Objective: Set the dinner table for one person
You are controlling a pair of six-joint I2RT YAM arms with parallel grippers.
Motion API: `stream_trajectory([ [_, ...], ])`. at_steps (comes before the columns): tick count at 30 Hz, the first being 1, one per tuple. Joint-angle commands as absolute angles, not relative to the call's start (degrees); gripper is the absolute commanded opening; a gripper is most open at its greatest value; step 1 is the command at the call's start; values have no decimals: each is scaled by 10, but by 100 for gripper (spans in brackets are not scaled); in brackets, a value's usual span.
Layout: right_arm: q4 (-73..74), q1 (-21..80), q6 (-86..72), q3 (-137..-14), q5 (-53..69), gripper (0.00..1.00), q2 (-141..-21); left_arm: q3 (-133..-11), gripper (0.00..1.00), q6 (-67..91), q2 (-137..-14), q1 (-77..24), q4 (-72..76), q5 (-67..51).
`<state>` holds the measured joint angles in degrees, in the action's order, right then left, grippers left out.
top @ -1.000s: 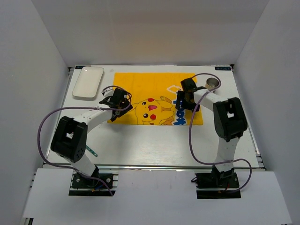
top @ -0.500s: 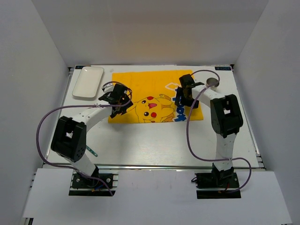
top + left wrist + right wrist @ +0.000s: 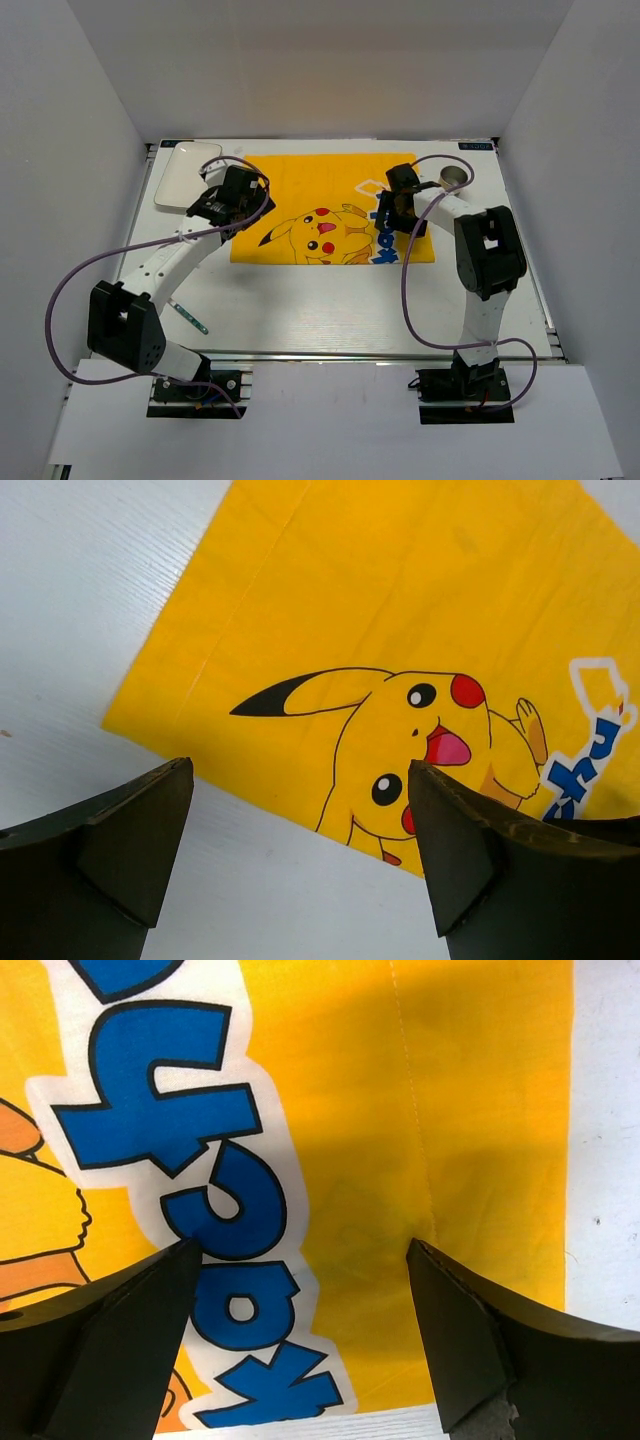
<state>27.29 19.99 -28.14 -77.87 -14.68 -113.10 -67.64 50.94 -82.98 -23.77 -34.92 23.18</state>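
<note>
As I look from the left side, the white plate lies flat in the far left corner of the table. The table is the big white top that carries everything, and both arms stand at its near edge. Near the left arm's base, a thin utensil lies on the bare table, well apart from the plate. It is too small for me to say which kind it is.

The left gripper hangs over the left part of the yellow mat. In the left wrist view its fingers are spread wide and hold nothing. Between them I see the near left corner of the mat and some bare table.

The mat lies flat on the far middle of the table. It has a yellow cartoon animal in the middle and blue letters toward its right side.

The right gripper is over the right part of the mat, above these letters. In the right wrist view its fingers are also wide apart and empty, with the mat under them and a strip of table at the right.

A small metal cup stands on the table just beyond the far right corner of the mat, beside the right arm.
</note>
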Motion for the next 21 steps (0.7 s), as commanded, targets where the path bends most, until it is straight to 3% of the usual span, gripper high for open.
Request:
stream_trajectory([
  [1,280,201,-288,-790,-119,89,-1111,-697,98,513,-810,-234,-374,255],
  [7,253,210,-218,-845,-52,89,-1029,-676,98,597,-801,-209,-397,284],
  [10,225,222,-183,-831,40,89,-950,-650,98,635,-781,-183,-348,271],
  [16,117,238,-208,-653,247,89,-724,-651,98,689,-812,-92,-305,244],
  [21,53,243,-249,-482,314,89,-521,-676,98,695,-911,3,-234,92],
])
